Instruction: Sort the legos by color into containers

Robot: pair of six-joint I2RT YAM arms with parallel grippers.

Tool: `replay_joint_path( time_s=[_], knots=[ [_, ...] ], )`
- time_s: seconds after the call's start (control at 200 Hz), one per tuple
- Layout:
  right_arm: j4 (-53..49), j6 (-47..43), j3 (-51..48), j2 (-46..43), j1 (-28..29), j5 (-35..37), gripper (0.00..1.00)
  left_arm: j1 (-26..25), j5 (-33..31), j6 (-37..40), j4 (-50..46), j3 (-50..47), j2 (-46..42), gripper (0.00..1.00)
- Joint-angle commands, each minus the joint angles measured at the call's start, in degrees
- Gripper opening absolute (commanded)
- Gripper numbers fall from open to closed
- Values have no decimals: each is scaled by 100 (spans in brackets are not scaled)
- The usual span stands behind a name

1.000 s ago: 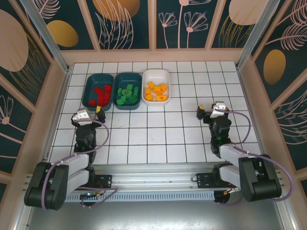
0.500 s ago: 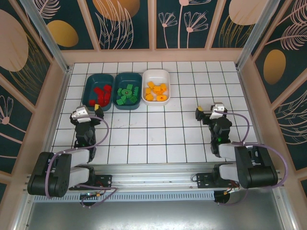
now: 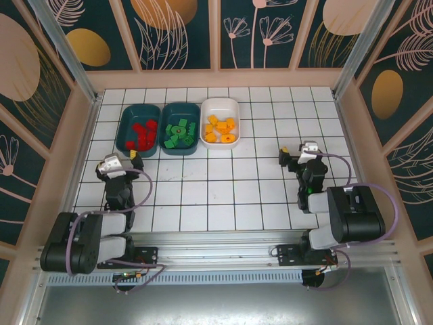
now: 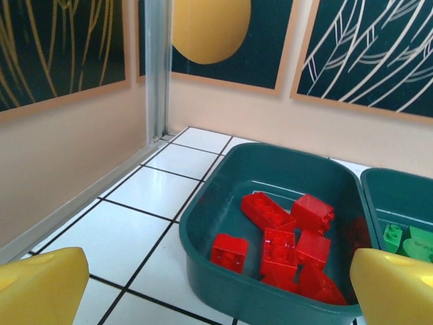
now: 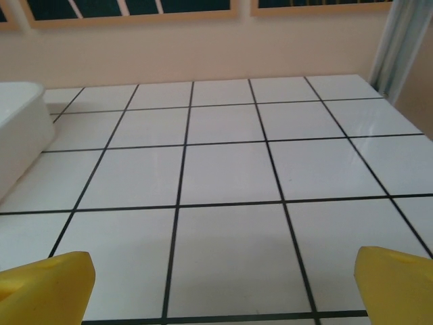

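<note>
White square-tiled worktop (image 3: 223,196) with black grout lines, boxed in by peach-framed wall panels (image 3: 176,30) in dark teal with gold and cream leaf art. Aluminium posts stand at the back corners, left post (image 3: 64,51) and right post (image 3: 369,47). A metal rail (image 3: 216,261) along the near edge carries both arm bases.

Left arm (image 3: 81,240) is folded near the left edge. The left jaws are spread wide and hold nothing; their yellow fingertips (image 4: 40,288) sit at the bottom corners of the left wrist view, aimed at the trays.

The containers stand in a row at the back left, side by side. The left teal tray (image 3: 135,112) holds the red legos (image 3: 142,133), the middle teal tray (image 3: 174,110) holds the green legos (image 3: 178,133), and the white tray (image 3: 220,106) holds the orange-yellow legos (image 3: 221,130). All the legos in sight lie inside trays.

Right arm (image 3: 352,213) is folded at the right, well apart from the trays. The right jaws are wide open and empty, with bare tiles between their yellow tips (image 5: 44,284) and the white tray's corner at the left of the right wrist view.
</note>
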Motion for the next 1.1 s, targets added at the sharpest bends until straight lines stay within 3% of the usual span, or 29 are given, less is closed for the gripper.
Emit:
replay_joint_path(
  time_s=[0.0, 0.06, 0.085, 0.12, 0.17, 0.225, 1.096],
  knots=[
    [832, 125, -149, 128, -91, -22, 99, 43, -63, 274, 1105, 159, 881, 99],
    [1320, 207, -220, 530, -190, -202, 99, 42, -41, 394, 1554, 397, 1594, 99],
    [1525, 211, -173, 680, -221, -248, 99, 36, 134, 413, 873, 630, 1494, 99],
    [809, 256, 29, 523, -293, -404, 99, 102, 400, 361, -377, 1040, 1233, 99],
    [749, 465, 128, 599, -540, -716, 99, 326, 713, 233, 353, 908, 1475, 99],
    [608, 510, 152, 557, -585, -755, 99, 319, 711, 222, -190, 1003, 1301, 99],
    [605, 406, 152, 557, -400, -409, 99, 315, 720, 241, 14, 944, 1328, 99]
  ],
)
